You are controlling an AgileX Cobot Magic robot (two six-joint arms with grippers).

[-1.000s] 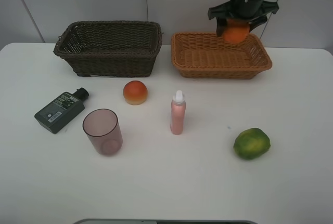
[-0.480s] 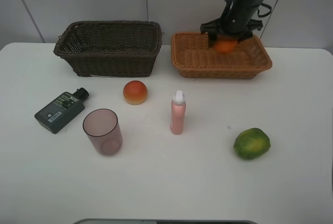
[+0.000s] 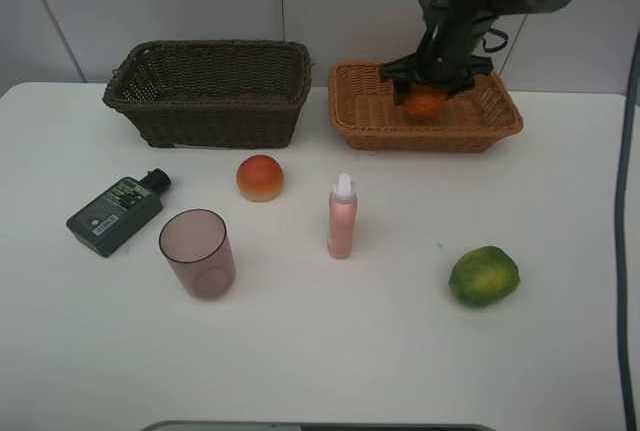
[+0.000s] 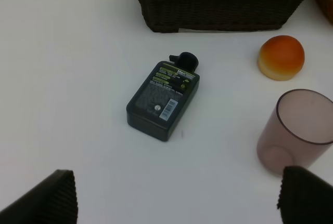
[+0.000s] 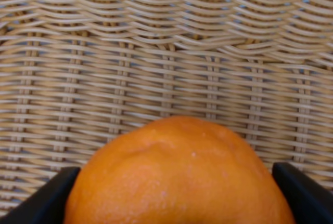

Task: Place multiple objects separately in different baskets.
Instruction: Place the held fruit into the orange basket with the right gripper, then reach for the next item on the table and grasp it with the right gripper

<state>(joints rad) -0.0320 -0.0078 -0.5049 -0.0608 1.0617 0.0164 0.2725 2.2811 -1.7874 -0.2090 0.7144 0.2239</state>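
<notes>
Step in hand: placing. Your right gripper (image 3: pixel 425 98) clamps the tangerine (image 3: pixel 425 106) low inside the tan basket (image 3: pixel 505 123). Next, spread the jaws, then lift clear. Your left gripper (image 4: pixel 179 203) hangs wide and empty above the table (image 4: pixel 78 78).

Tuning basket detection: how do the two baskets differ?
The dark basket is dark brown; the tan basket is orange-tan. The dark basket has taller walls; the tan basket is shallower. The right gripper holds a tangerine in the tan basket; no item shows in the dark basket. Both are rectangular wicker.
</notes>
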